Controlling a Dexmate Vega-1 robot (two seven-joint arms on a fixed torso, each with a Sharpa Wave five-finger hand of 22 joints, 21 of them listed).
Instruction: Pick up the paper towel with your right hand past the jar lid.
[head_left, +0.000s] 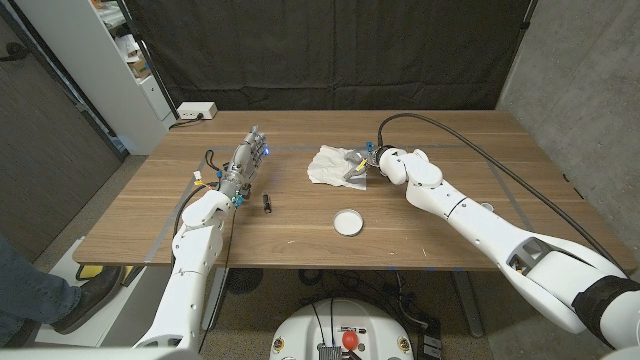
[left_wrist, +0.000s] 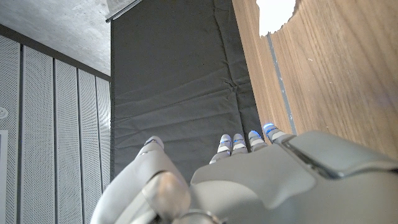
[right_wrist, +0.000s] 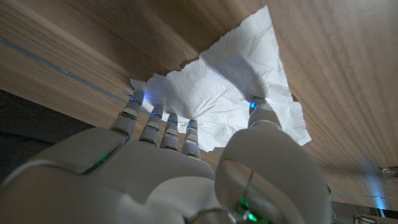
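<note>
White crumpled paper towel (head_left: 331, 164) lying on the far middle of the brown wooden table (head_left: 450, 240), soft and creased, with ragged, torn-looking edges. Right hand (head_left: 367, 160) at its right edge, white plastic shell, fingers spread over the sheet; from the right wrist view, fingertips (right_wrist: 163, 119) along one edge of the towel (right_wrist: 230, 87) and the thumb tip on or just above the paper on the other side. Not yet gathered, not yet lifted; contact not certain from these views.

Step in hand, by judgement: the reach past the lid done, the grasp just beginning. Next move likely to call for closing fingers and thumb together to bunch the thin paper, then lifting straight up; flimsy sheet apt to slip or tear if pinched only at an edge.

Small round white jar lid (head_left: 348, 221) nearer than the towel, well apart from it, flat and smooth on the wood. Small dark cylindrical object (head_left: 267, 203) to the left of the lid. Left hand (head_left: 250, 152) near the left side of the table, holding nothing, fingers extended side by side rather than curled. Black fabric curtain (head_left: 330, 50) behind the far edge.
</note>
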